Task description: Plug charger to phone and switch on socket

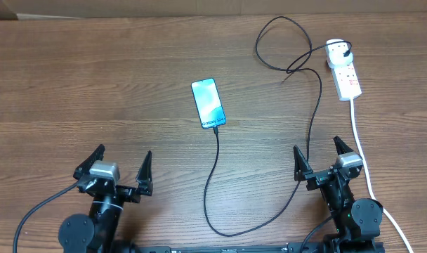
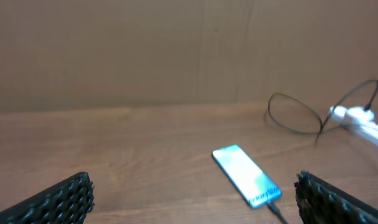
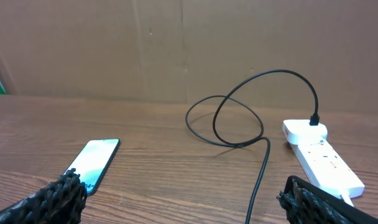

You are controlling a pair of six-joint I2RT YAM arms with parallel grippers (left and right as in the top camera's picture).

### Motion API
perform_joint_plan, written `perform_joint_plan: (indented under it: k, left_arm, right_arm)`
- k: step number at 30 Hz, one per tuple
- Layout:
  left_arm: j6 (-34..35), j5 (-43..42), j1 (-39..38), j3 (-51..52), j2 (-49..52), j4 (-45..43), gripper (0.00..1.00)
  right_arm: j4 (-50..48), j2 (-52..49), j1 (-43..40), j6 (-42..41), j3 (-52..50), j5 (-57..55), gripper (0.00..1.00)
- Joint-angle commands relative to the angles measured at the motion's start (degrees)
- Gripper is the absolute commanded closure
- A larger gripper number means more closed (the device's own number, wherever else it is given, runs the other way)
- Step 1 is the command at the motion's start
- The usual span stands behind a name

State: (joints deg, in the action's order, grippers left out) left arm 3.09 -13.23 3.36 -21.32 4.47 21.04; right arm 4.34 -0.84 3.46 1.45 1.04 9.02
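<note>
The phone (image 1: 208,103) lies flat mid-table with its light-blue screen lit. The charger's black cable (image 1: 217,161) meets the phone's near end, where its connector (image 2: 275,208) looks seated in the port. From there the cable loops toward the front edge, then runs up to a white plug (image 1: 336,49) in the socket (image 1: 345,74) at the far right. My left gripper (image 1: 123,153) is open at the front left, well short of the phone (image 2: 246,176). My right gripper (image 1: 317,146) is open at the front right, with the cable (image 3: 263,155) running along the table well below its fingers and the socket (image 3: 322,158) ahead to its right.
The socket's thick white cord (image 1: 361,151) runs down the right side, close past my right arm. A slack loop of cable (image 1: 280,42) lies at the back, left of the socket. A brown cardboard wall (image 3: 176,43) stands behind the table.
</note>
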Motion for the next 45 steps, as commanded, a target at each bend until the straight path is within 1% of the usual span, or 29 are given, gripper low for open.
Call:
perform_joint_plan:
  k: [1,5,11,16,18,21,26,34,40,44,45]
  left_arm:
    - [5.3,3.3,-0.4,3.3,-2.8,-2.5,0.00]
    - [8.3,6.8,-0.4,4.6,-4.0,-2.9,0.00]
    - [8.3,12.0,-1.7,4.7,-4.3,-3.7,0.00]
    - [7.0,12.5,-2.1,5.1,-4.3,-5.1,0.01]
    - [5.6,12.2,-2.1,5.8,-4.3,-7.3,0.01]
    - [5.5,12.2,-2.1,7.8,-4.3,-11.2,0.00]
    - [5.5,12.2,-2.4,10.1,-4.3,-14.2,0.01]
    - [5.5,12.2,-2.5,16.1,-4.3,-25.0,0.00]
    - [5.5,13.3,-3.3,18.4,-4.3,-29.2,0.00]
    - [5.2,13.9,-3.4,21.1,-4.3,-35.0,0.00]
    - [5.0,14.0,-3.4,21.1,-4.3,-34.8,0.00]
  right_arm:
    - [-0.2,0.7,0.3,-0.1,-0.5,0.2,0.00]
    - [-0.2,0.7,0.3,-0.1,-0.5,0.2,0.00]
    - [-0.2,0.7,0.3,-0.1,-0.5,0.2,0.00]
    - [-0.2,0.7,0.3,-0.1,-0.5,0.2,0.00]
    - [-0.2,0.7,0.3,-0.1,-0.5,0.2,0.00]
    - [-0.2,0.7,0.3,-0.1,-0.5,0.2,0.00]
    - [-0.2,0.7,0.3,-0.1,-0.5,0.2,0.00]
    - [-0.2,0.7,0.3,-0.1,-0.5,0.2,0.00]
    - [-0.2,0.7,0.3,-0.1,-0.5,0.2,0.00]
    - [-0.2,0.7,0.3,-0.1,-0.5,0.2,0.00]
    - [-0.2,0.7,0.3,-0.1,-0.5,0.2,0.00]
